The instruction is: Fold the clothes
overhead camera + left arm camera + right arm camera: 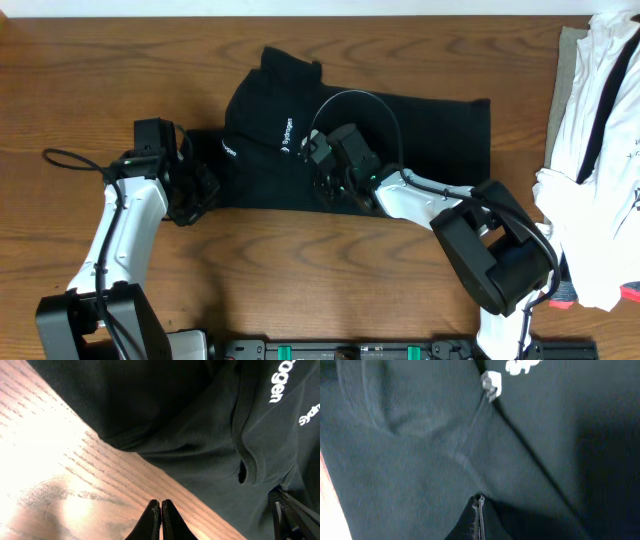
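Clenched shut and empty, the left pincer (pixel 160 509) hung over bare tabletop (pixel 55 470) just beside the edge of the clothes (pixel 190 410). The right pincer (pixel 479 506), likewise clenched, sat over the black cloth near the garment's middle. Whether it touched the cloth could not be told. Overhead, both pincers' tips were lost against dark fabric, the white lettering (pixel 276 387) ran off-frame, and the right wrist view was blurred.

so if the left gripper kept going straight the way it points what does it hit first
Most likely the edge of the black garment, just ahead of the shut left gripper, with a strip of bare wooden table between. Depth is unclear, so it could touch the wood first.
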Controlling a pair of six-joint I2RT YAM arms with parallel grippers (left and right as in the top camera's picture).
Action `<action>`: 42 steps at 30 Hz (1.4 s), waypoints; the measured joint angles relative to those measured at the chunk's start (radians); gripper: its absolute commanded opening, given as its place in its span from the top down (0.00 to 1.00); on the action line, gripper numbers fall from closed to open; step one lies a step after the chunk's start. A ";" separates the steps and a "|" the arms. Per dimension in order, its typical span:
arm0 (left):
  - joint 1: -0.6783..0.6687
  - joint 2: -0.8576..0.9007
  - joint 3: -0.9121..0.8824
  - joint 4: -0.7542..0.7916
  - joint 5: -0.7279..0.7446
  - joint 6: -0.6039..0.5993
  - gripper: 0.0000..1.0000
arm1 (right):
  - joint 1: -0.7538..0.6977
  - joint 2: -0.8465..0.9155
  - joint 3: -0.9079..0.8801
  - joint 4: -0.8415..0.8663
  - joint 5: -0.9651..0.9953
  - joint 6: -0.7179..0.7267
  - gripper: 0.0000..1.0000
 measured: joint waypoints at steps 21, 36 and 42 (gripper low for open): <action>0.000 0.000 -0.036 0.056 0.000 -0.015 0.94 | 0.000 0.028 0.000 0.188 0.208 -0.002 0.99; 0.000 0.000 -0.037 0.055 0.000 -0.014 0.94 | -0.020 -0.022 0.002 0.163 0.247 0.029 0.99; 0.000 0.000 -0.039 0.055 0.001 -0.014 0.94 | -0.019 -0.167 0.013 -0.051 0.138 0.085 0.99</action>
